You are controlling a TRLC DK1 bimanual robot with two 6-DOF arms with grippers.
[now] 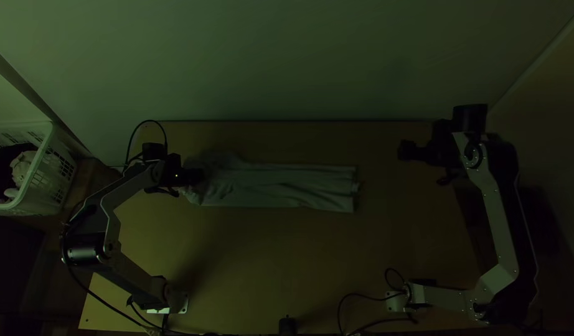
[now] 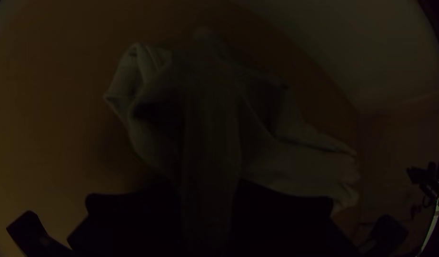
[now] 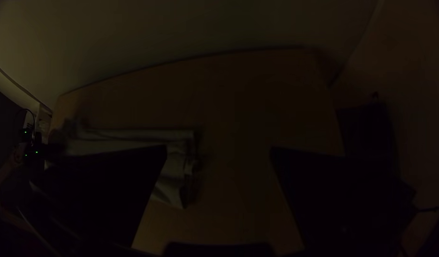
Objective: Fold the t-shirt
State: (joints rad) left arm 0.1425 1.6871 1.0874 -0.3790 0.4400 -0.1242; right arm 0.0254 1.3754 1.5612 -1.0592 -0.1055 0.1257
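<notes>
Since the t-shirt [image 1: 281, 188] lies folded into a long strip toward the far edge of the counter [image 1: 268, 261], left of the middle, I'd guess the step in hand is tidying that strip and folding it end to end. The left claw [image 1: 197, 175] is over the counter's left side, fingers closed on a thick bunch of cloth, as far as I can make out in this gloom. The right claw [image 1: 406, 150] hangs over the counter's right side, fingers spread wide with nothing between them.

Thing is, the end toward the counter's left edge looks rumpled, with loose folds puffing out on both sides of the pinch. I'd lift it just enough to let those drop, then give a gentle pull toward the counter's left edge so the creases run out. Too hard and the whole shirt probably slides, so I'd maybe have the right claw pin the layers nearest the counter's right edge first. Those look a bit uneven too, so it's worth squaring them up.

Then carry the bunched end low and slow toward the counter's right edge, keeping it parallel to the far edge. Go high and the layers may fan open, tbh. Lay it down before letting go.
</notes>
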